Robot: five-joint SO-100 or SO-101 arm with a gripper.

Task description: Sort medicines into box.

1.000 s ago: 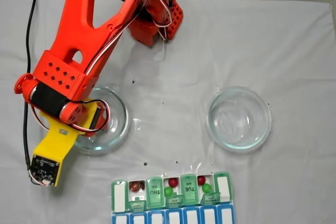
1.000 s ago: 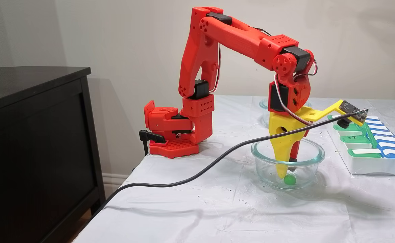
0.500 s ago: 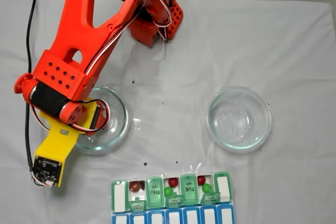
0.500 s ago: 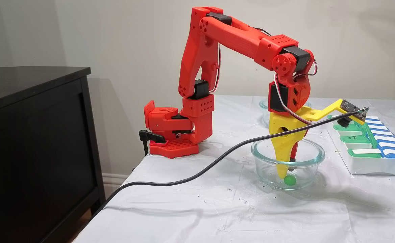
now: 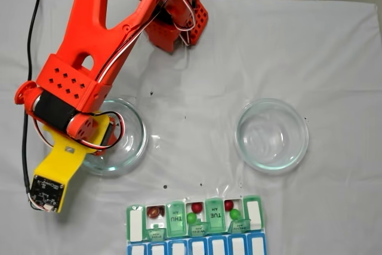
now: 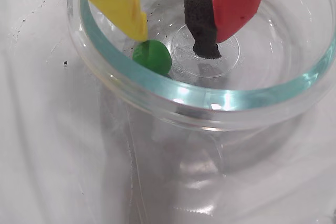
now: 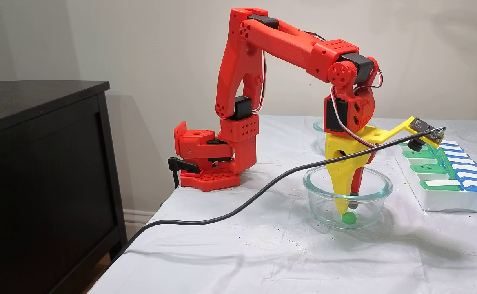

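Reaching down into the glass dish on the left of a fixed view, the gripper has its jaws apart – yellow finger on 1 side, red finger w/ a black foam pad on the other. 1 green ball lies on the dish floor, touching or just under the yellow tip, outside the gap rather than btwn the fingers; nothing is clamped. From the side, in a fixed view, the same ball sits right below the yellow tip.

Pill box lies near the table's front edge, well apart from the gripper. Open compartments hold balls – 2 dark red balls together, then 2 pairs: red w/ green, red w/ green. A 2nd glass dish sits to the right w/ no balls visible in it.
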